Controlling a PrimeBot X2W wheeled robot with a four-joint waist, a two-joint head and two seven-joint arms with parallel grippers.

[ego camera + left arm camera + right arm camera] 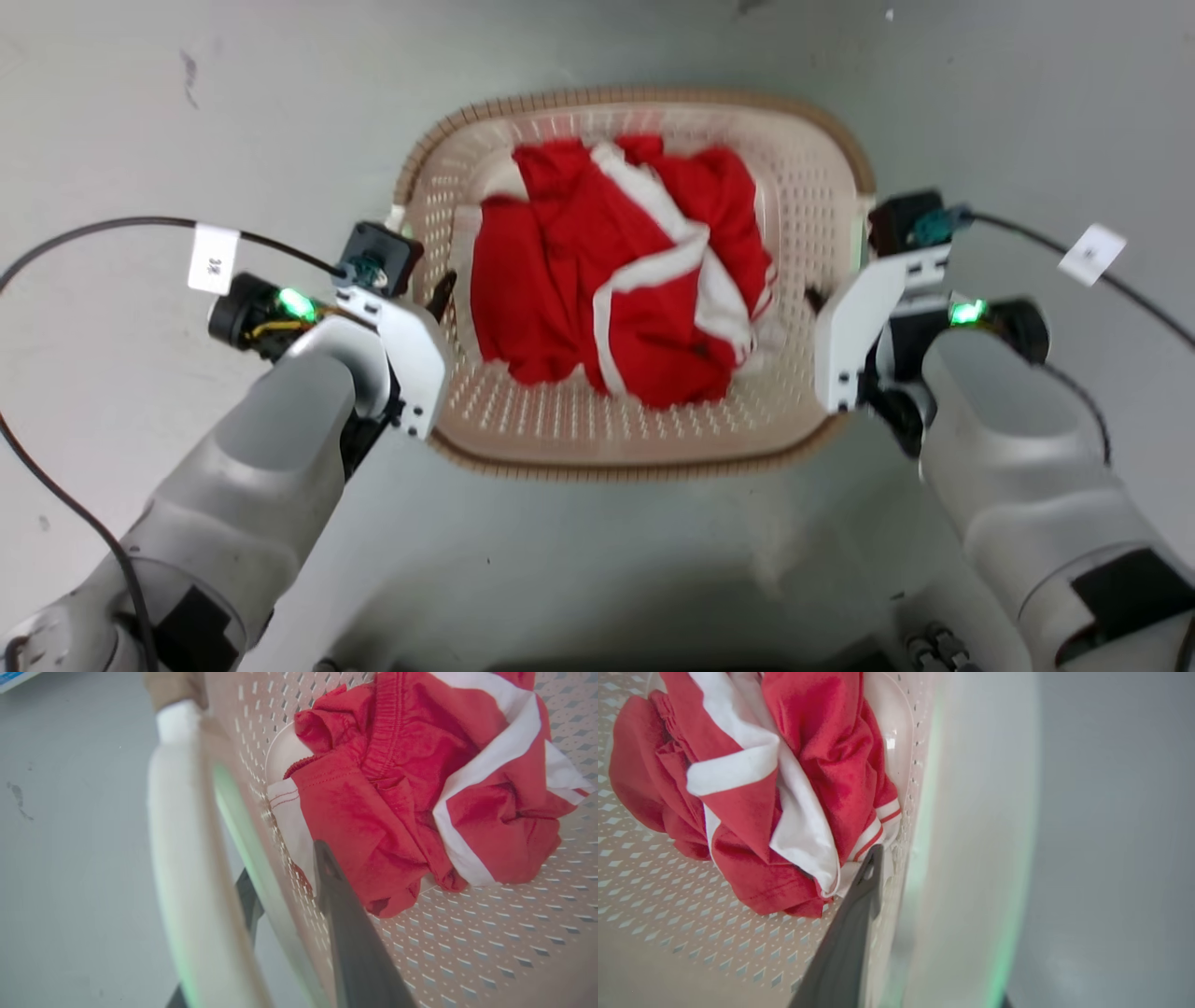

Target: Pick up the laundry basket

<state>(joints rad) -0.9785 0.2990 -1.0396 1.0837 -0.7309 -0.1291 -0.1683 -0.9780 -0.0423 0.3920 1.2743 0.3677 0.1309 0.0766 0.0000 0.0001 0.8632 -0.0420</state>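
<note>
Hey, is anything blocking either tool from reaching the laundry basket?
Nothing visible does. The left tool straddles a side wall of the laundry basket; the right tool has a finger inside the opposite wall. The red and white garment lies beside those fingers, not between tool and wall.

Your head camera looks almost straight down from above onto the laundry basket [579, 425] on the grey floor [187, 121], with the whole basket in frame. Your left wrist camera sits close over the basket's left side wall, looking down along it with floor to its left and the basket's inside to its right; the right wrist camera mirrors that. All three share the red and white garment [579, 271] and the perforated bottom around it.
</note>
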